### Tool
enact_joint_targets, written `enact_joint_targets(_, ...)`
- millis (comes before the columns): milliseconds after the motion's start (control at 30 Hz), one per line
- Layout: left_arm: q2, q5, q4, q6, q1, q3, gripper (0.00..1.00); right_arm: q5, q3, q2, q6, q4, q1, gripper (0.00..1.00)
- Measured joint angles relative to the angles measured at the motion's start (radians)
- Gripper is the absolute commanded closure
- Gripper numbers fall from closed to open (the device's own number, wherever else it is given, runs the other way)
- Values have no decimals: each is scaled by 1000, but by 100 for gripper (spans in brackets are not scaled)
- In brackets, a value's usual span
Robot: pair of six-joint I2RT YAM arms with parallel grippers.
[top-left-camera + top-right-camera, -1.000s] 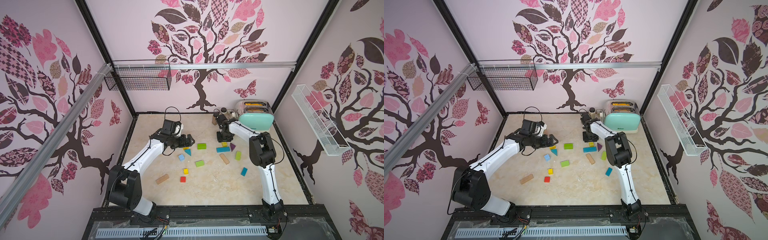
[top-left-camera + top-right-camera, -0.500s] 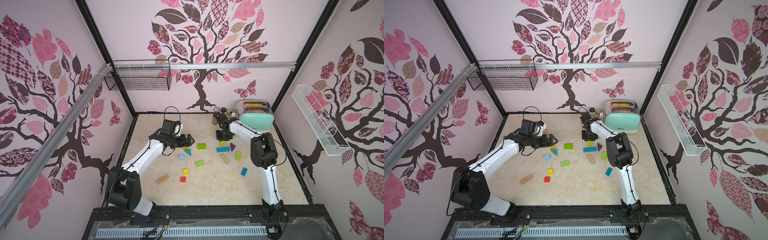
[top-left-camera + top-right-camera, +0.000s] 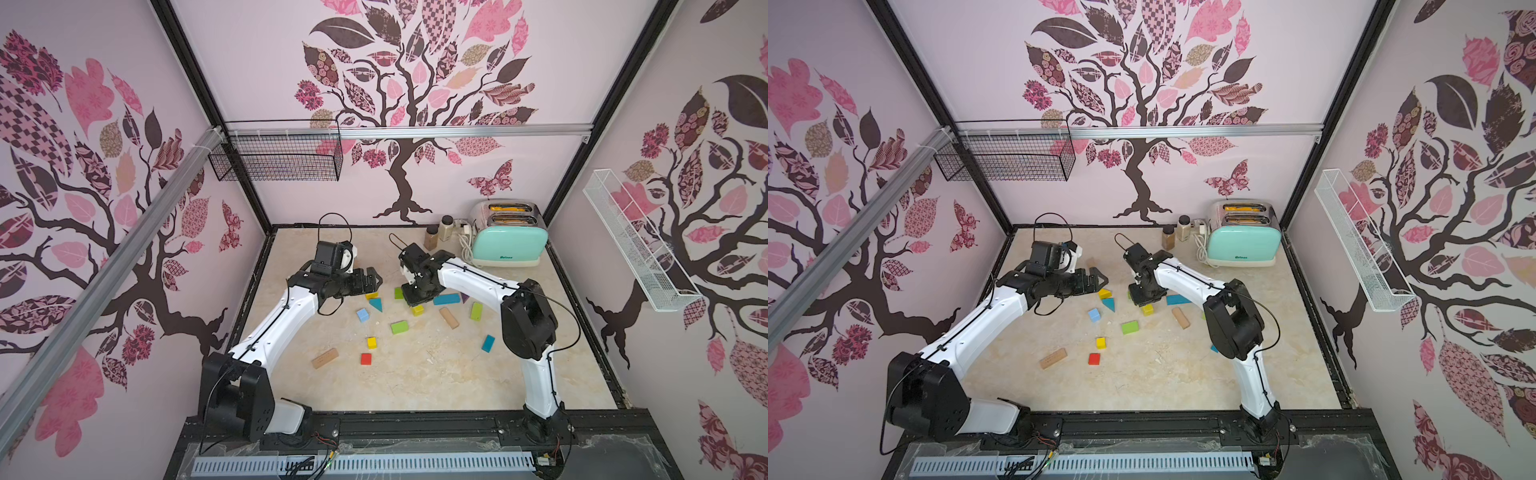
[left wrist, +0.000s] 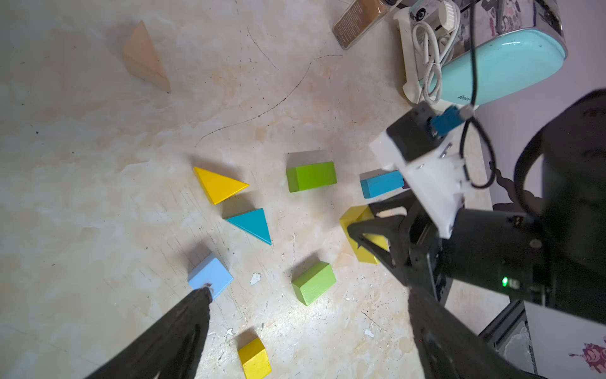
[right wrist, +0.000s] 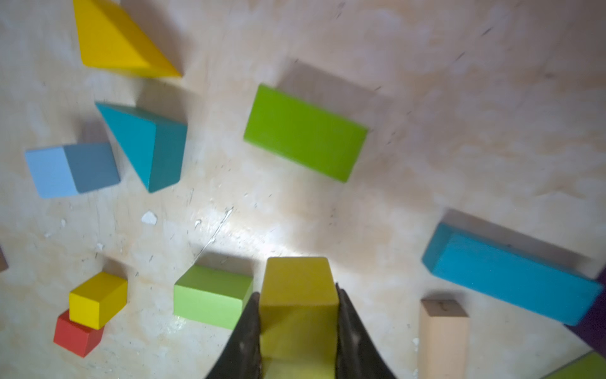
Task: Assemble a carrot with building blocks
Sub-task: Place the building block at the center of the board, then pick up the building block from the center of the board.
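Building blocks lie scattered over the beige table [image 3: 436, 374]. My right gripper [image 5: 298, 315] is shut on a yellow block [image 5: 298, 292], low over the table; both top views show the yellow block [image 3: 417, 310] [image 3: 1147, 309] under the gripper [image 3: 417, 299]. Beside it lie a green block [image 5: 305, 131], a blue bar [image 5: 511, 275] and a tan bar [image 5: 442, 334]. My left gripper [image 3: 374, 280] [image 4: 308, 292] hangs open above a yellow wedge [image 4: 218, 185], a teal wedge [image 4: 252, 223] and a light blue cube [image 4: 210, 275], holding nothing.
A mint toaster [image 3: 509, 243], its white cable [image 3: 465, 245] and two spice jars [image 3: 431, 237] stand at the back right. Nearer the front lie a second green block [image 3: 399, 327], a yellow cube [image 3: 372, 343], a red cube [image 3: 365, 359] and a tan bar [image 3: 325, 358]. A tan wedge [image 4: 144, 59] lies apart.
My right gripper has closed slightly on the yellow block and carried it left and toward the front. The left arm has moved only a little.
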Motion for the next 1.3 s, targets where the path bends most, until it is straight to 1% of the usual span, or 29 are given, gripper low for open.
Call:
enact_joint_targets(133, -10, 2, 0, -11, 28, -16, 2, -5, -8, 25, -15, 17, 20, 91)
enact_joint_targets(400, -10, 9, 3, -19, 35, -17, 2, 31, -8, 55, -22, 56, 13, 82)
enact_joint_targets(533, -7, 19, 10, -19, 35, -18, 2, 37, -6, 72, -22, 60, 13, 72)
enact_joint_targets(600, -6, 26, 16, -19, 35, -20, 2, 36, -6, 79, -22, 60, 13, 63)
enact_joint_targets(700, -5, 30, 17, -21, 35, -23, 2, 35, -4, 83, -24, 60, 13, 57)
enact_joint_targets(733, -4, 31, 19, -21, 35, -23, 2, 35, -1, 83, -24, 58, 13, 54)
enact_joint_targets(767, -3, 31, 19, -21, 35, -23, 2, 35, 4, 83, -27, 55, 13, 48)
enact_joint_targets(867, -3, 35, 24, -21, 35, -23, 2, 36, 36, 83, -31, 38, 12, 40)
enact_joint_targets(1000, -2, 39, 24, -19, 35, -23, 2, 42, 81, 77, -28, 15, -2, 39)
enact_joint_targets(1100, -2, 39, 22, -17, 35, -23, 2, 64, 100, 52, -17, -20, -40, 42)
enact_joint_targets(1200, -2, 43, 21, -16, 35, -23, 2, 108, 136, 35, 8, -58, -119, 49)
enact_joint_targets(1300, -2, 55, 20, -14, 35, -21, 2, 156, 181, 38, 40, -93, -233, 50)
